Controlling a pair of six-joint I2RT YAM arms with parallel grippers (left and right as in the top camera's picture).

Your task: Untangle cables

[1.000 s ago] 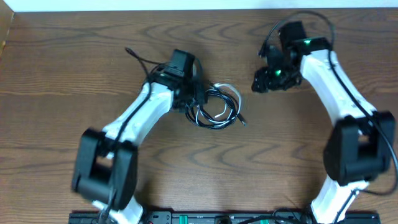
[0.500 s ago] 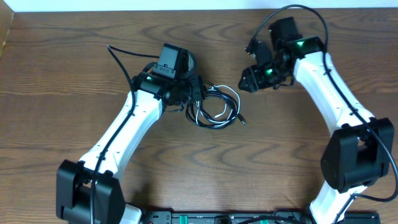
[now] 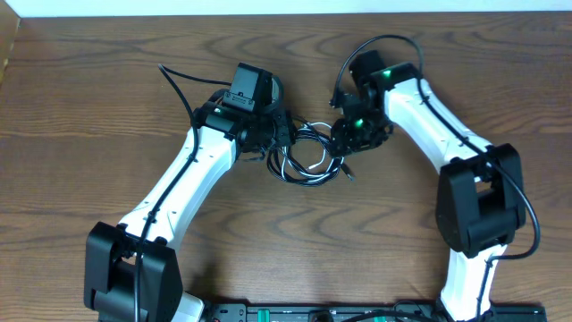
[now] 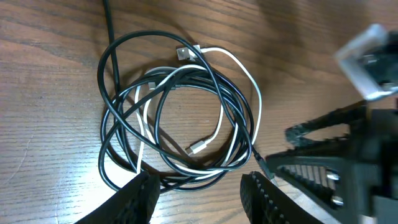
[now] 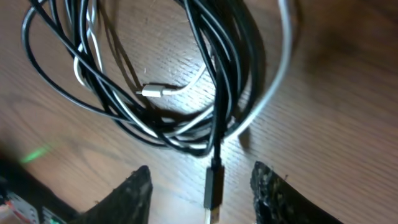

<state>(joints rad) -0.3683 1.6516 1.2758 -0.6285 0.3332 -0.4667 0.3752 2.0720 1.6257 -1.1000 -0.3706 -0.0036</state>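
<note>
The cables [image 3: 308,154] lie as one coil of thin black and white loops on the wooden table, between my two grippers. In the left wrist view the coil [image 4: 180,118] fills the middle, with a silvery plug [image 4: 198,147] inside it. My left gripper [image 4: 199,199] is open at the coil's near edge, with bare wood between its fingers. My right gripper [image 5: 208,196] is open and straddles the black cable's plug [image 5: 214,190] without touching it. Overhead, the left gripper [image 3: 281,134] sits at the coil's left and the right gripper [image 3: 347,141] at its right.
The table's far edge [image 3: 286,12] runs along the top, against a white strip. A thicker black cord [image 3: 183,79] trails from the left arm across the wood. The right gripper's body [image 4: 339,155] fills the right side of the left wrist view.
The right arm has swung left and down to the coil's right side, and its jaws have narrowed a little. The left arm rose at first, then held still.
</note>
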